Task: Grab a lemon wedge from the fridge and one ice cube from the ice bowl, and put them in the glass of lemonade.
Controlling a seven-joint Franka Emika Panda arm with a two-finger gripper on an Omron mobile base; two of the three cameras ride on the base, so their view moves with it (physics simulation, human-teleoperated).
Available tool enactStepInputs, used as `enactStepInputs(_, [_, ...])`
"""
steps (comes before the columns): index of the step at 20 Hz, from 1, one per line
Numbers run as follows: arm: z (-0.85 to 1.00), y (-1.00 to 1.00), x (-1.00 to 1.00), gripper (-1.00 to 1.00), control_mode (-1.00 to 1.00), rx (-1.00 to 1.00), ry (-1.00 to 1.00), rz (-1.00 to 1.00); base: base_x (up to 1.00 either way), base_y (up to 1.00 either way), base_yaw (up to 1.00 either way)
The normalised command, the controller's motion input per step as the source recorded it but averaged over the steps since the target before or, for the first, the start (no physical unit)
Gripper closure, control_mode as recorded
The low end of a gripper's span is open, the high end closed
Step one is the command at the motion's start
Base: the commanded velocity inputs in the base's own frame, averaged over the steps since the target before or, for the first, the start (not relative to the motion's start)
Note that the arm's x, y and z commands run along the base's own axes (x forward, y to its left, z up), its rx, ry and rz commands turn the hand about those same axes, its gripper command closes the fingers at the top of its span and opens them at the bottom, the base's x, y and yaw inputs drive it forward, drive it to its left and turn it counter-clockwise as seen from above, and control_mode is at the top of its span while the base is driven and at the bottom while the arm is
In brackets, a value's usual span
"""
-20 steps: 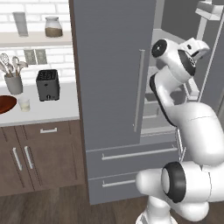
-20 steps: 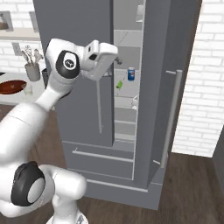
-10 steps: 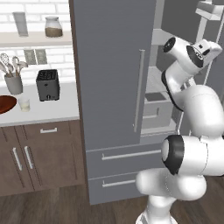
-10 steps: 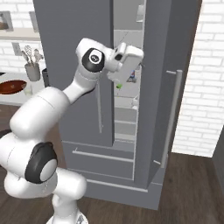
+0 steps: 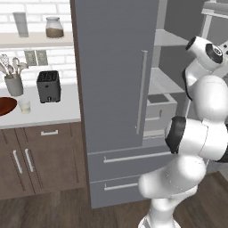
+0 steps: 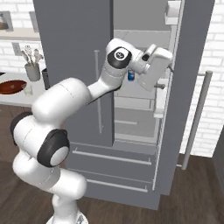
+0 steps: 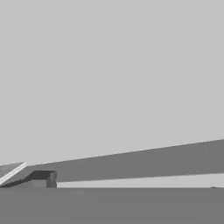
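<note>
Fridge (image 6: 78,52) right door open; I've got the arm pushing it wider from inside at mid-shelf level. Gripper (image 6: 162,86) sits by the inner door edge in right base view, fingers too small for me to read directly; jaws spread wide, nothing held. Can't spot the lemon wedge. Blue can (image 6: 131,75) just behind the wrist. Ice bowl (image 5: 6,106) on counter (image 5: 44,118) at left, glass of lemonade (image 5: 24,106) just beside it, near toaster (image 5: 48,86).

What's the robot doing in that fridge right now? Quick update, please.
Gripper open, empty, pushing the fridge's right door wider open. No lemon wedge visible. Ice bowl and lemonade glass wait on counter.
</note>
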Motion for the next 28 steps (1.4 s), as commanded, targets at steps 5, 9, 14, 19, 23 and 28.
enactStepInputs(5, [-0.16, -0.17, -0.26, -1.00, -1.00, 0.00, 0.00, -0.15, 0.00, 0.00, 0.00])
enactStepInputs(9, [0.00, 0.01, -0.13, -1.00, -1.00, 0.00, -0.01, -0.13, 0.00, 0.00, 0.00])
enactStepInputs(14, [0.10, 0.97, -0.41, -1.00, -1.00, 0.00, -0.17, -0.06, 0.00, 0.00, 0.00])
enactStepInputs(19, [-0.03, 1.00, -0.36, -1.00, -1.00, 0.10, -0.31, -0.03, 0.00, 0.00, 0.00])
enactStepInputs(23, [-0.47, 0.99, -0.33, -1.00, -1.00, 0.47, -0.36, 0.00, 0.00, 0.00, 0.00])
enactStepInputs(28, [-0.65, 1.00, -0.41, -1.00, -1.00, 0.50, -0.39, 0.01, 0.00, 0.00, 0.00])
